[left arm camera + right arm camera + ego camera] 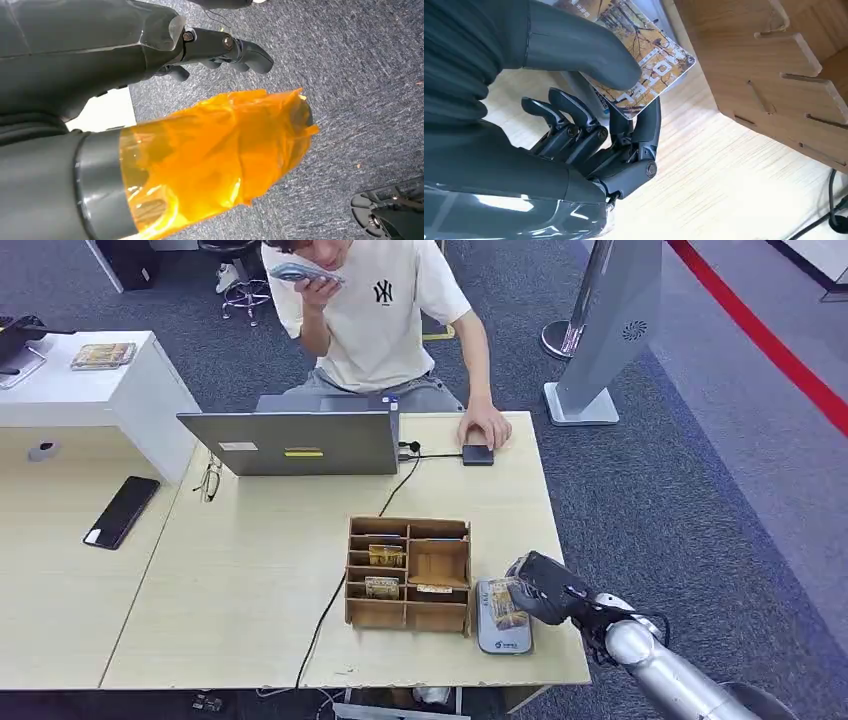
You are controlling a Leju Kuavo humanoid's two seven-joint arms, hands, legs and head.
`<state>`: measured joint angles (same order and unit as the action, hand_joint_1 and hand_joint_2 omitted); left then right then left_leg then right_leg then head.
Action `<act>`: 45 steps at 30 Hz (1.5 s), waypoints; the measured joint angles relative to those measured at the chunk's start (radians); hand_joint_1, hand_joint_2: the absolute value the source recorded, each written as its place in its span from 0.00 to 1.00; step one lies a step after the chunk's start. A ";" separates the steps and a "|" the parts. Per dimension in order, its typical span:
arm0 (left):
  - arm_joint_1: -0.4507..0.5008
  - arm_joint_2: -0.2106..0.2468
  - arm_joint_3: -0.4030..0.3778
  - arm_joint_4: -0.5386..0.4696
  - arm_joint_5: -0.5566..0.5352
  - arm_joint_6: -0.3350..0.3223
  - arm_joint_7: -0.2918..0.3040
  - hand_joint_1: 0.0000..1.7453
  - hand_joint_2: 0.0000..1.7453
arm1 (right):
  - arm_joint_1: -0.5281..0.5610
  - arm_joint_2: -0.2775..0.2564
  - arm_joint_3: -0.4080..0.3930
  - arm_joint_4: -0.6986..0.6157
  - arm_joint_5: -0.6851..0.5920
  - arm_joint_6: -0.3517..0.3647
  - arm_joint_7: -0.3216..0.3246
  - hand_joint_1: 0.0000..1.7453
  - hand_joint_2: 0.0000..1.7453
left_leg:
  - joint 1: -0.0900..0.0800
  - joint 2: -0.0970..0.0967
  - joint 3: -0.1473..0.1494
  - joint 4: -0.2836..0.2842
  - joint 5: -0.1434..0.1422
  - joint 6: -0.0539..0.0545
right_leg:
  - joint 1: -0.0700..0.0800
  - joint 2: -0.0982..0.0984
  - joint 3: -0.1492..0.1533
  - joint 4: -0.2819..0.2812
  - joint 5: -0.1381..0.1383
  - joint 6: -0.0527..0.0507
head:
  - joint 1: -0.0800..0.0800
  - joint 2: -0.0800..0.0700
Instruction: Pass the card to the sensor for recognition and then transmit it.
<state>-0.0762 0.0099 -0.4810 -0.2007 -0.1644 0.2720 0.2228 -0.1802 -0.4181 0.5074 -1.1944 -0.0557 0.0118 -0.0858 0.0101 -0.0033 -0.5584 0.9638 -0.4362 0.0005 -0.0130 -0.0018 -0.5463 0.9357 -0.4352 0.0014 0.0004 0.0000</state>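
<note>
left hand (220, 50) with extended dark fingers and orange-taped thumb (220, 155) above grey carpet (360, 75)

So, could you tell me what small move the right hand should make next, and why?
Probably ease the card flat onto the sensor. The right hand pinches the card right over the grey reader beside the wooden organizer, but it looks tilted.

Autumn-tree printed card (644, 55), grey sensor (500, 625), brown wooden organiser (408, 575)
</note>
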 joint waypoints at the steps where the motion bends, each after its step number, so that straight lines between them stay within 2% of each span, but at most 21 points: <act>1: 0.000 0.000 0.000 0.000 0.000 0.000 0.000 0.00 0.00 | 0.000 0.000 0.000 0.000 0.000 0.000 0.000 1.00 1.00 | 0.000 0.000 0.000 0.000 0.000 0.000 | 0.000 0.000 0.000 0.000 0.000 0.000 | 0.000 0.000; 45: 0.000 0.000 0.000 0.000 0.003 0.005 0.003 0.00 0.00 | -0.013 0.006 0.017 0.019 -0.011 -0.002 -0.010 1.00 1.00 | 0.000 0.000 0.000 0.000 0.000 0.000 | 0.000 0.000 0.000 0.000 0.000 0.000 | 0.000 0.000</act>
<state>-0.0767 0.0099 -0.4810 -0.2007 -0.1614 0.2770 0.2258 -0.1927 -0.4124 0.5241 -1.1757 -0.0668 0.0099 -0.0954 0.0101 -0.0033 -0.5584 0.9638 -0.4362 0.0005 -0.0130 -0.0018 -0.5463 0.9357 -0.4352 0.0014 0.0004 0.0000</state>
